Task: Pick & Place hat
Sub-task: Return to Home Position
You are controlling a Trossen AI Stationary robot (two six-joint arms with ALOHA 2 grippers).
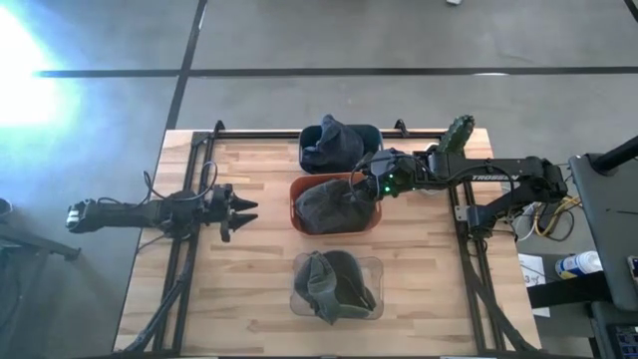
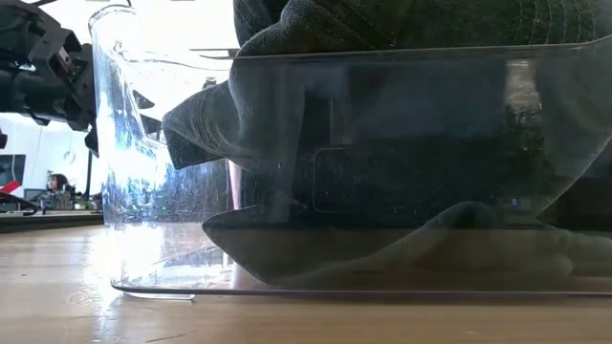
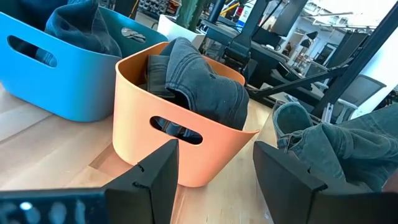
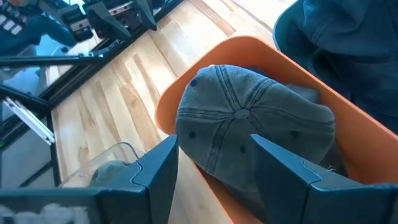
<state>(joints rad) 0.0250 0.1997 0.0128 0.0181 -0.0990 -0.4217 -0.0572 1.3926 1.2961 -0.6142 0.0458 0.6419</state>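
Wood-plank surface [image 1: 249, 299], three bins in a line down its middle.

Right gripper [image 1: 369, 185]: fingers wide apart, holding nothing. It hangs over the right rim of the orange bin [image 1: 295, 199], just above the dark grey cap [image 4: 249, 112] lying crown-up inside. My read: cap delivered, arm not yet drawn back to rest.

Left gripper [image 1: 242, 211]: also spread and empty, low over the left side of the surface, well apart from the bins and pointing toward them. I judge it parked.

Beyond the orange bin, the blue bin [image 3: 62, 87] holds dark blue cap fabric [image 1: 334, 140]; count unclear. On the near side, the clear bin [image 1: 377, 267] holds a grey-green cap [image 1: 334, 284]. No cap lies loose on the wood, so sorting appears complete.

Writing: white lettering [image 1: 493, 178] on the right arm's link is too small for me to read. No logo is legible on any cap or bin.
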